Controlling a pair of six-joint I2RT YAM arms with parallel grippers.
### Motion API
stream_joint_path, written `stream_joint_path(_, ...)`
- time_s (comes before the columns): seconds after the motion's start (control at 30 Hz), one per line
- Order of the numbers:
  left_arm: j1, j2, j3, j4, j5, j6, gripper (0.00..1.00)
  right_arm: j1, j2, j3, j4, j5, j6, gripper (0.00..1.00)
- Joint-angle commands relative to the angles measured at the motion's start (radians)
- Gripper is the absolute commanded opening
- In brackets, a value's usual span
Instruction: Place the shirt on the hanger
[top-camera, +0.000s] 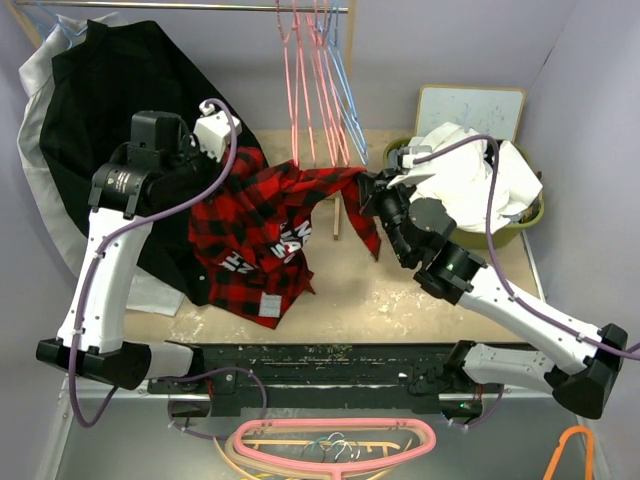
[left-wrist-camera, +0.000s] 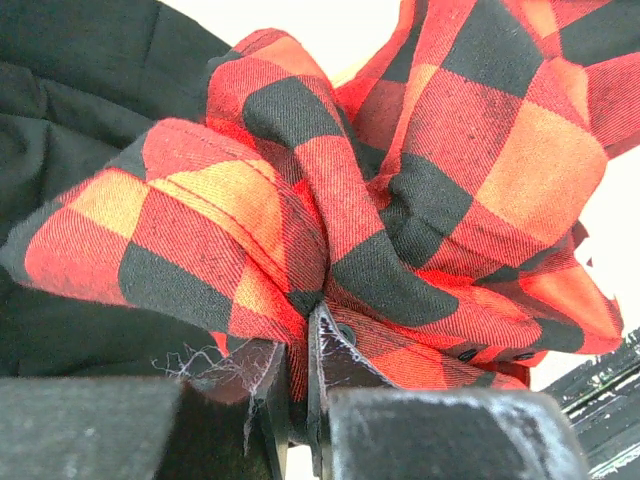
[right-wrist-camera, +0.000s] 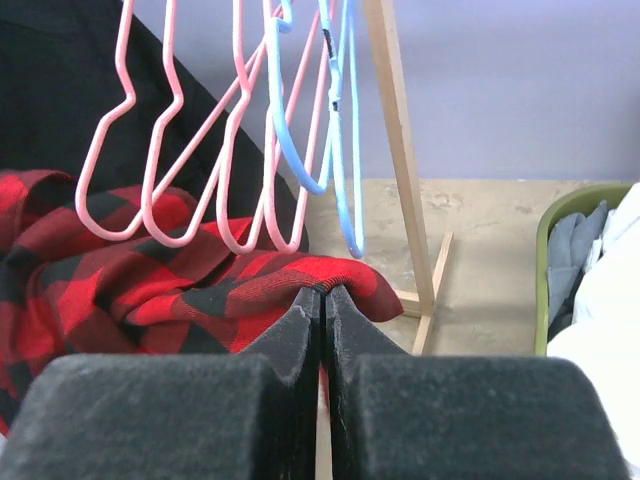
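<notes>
Red-and-black plaid flannel shirt hangs bunched between the two arms above the sandy desk, its lower folds drooping toward the desk with white block letters showing among them. Far left of the plaid shirt, a large black shirt hangs and spreads down behind the left arm, touching the plaid shirt's left edge. At the plaid shirt's upper left corner the left claw is clenched on the fabric; the left wrist view shows its fingers pressed together with a gathered wad of plaid pinched between them, frayed threads hanging beside the pinch. Above the plaid shirt's middle, several thin pink hangers dangle from a rail, their lower ends reaching down near the cloth. Just right of them, above the plaid shirt's right part, hangs the light-blue hanger; in the right wrist view it sits among the pink ones, apart from the cloth below it. A pale wooden post stands just beyond the plaid shirt's right end. At that right end the right claw is clenched on a fold of the plaid, its two black fingers closed flat together on the red hem. Well right of the plaid shirt, a green basket holds white cloths, with a small whiteboard propped behind it.
</notes>
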Motion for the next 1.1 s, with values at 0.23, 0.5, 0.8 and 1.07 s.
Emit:
stream_joint_path(0.23,0.007,-0.002,0.046,0.003,-0.011,0.012,0.13,-0.125,0.064,-0.085,0.161,-0.114,0.074,0.0)
stream_joint_path(0.5,0.007,0.049,0.013,0.056,-0.023,-0.004,0.13,-0.252,0.014,-0.165,0.101,-0.173,0.136,1.0)
stream_joint_path(0.8,0.007,0.189,-0.061,0.215,-0.248,-0.042,0.09,-0.249,-0.082,-0.375,0.244,-0.719,-0.056,1.0)
stream_joint_path(1.07,0.008,0.164,-0.138,0.26,-0.323,-0.053,0.1,-0.055,0.209,-0.437,0.34,-0.734,0.007,1.0)
